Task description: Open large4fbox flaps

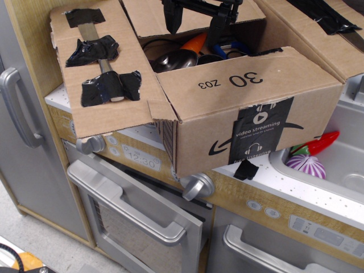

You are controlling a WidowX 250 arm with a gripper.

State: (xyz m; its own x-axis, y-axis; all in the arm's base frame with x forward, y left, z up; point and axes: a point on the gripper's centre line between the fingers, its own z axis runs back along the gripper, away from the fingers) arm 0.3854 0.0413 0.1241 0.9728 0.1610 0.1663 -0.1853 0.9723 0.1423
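Large4fbox (227,108) sits on the toy-kitchen counter (296,187), overhanging its front edge, beside the sink (341,165).
Black end effector (193,25) hangs above the opening, prongs spread, gripping nothing. Utensils (182,57) lie within. Taped flap (102,68) lies folded outward left; the "30 Z03" flap (239,79) still tilts inward.

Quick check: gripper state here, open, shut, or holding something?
Gripper: open, holding nothing, fingers hanging over the open large4fbox.
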